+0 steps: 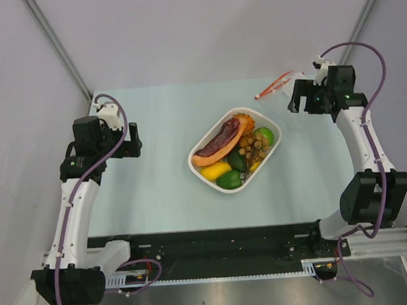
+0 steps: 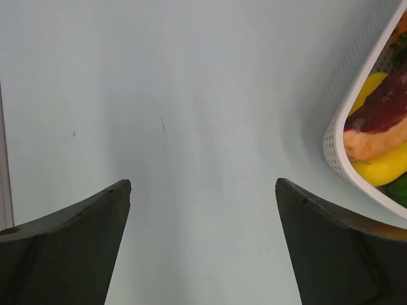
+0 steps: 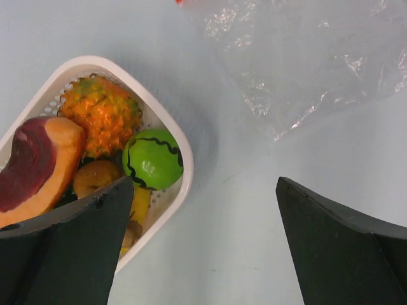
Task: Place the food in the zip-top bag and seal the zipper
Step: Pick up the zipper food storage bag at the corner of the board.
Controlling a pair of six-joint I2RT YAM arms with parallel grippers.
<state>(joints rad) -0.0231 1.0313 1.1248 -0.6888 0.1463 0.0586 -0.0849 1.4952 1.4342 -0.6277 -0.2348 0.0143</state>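
The food lies in a white perforated basket (image 1: 193, 161) mid-table: a long orange slice with dark red centre (image 1: 220, 143), a spiky orange piece (image 1: 243, 120), a green ball (image 1: 264, 134), a brown berry cluster (image 1: 252, 146), a yellow piece (image 1: 215, 170). The clear zip-top bag (image 1: 285, 84) lies flat at the far right, its red-orange zipper strip (image 1: 270, 89) facing left. My right gripper (image 1: 293, 96) is open and empty, hovering near the bag (image 3: 305, 57), right of the basket (image 3: 188, 171). My left gripper (image 1: 137, 140) is open and empty, left of the basket (image 2: 336, 136).
The pale mat's left edge (image 2: 3, 159) runs close to my left gripper (image 2: 203, 184). Grey walls enclose the table at the back and sides. The black rail with the arm bases (image 1: 217, 253) runs along the near edge.
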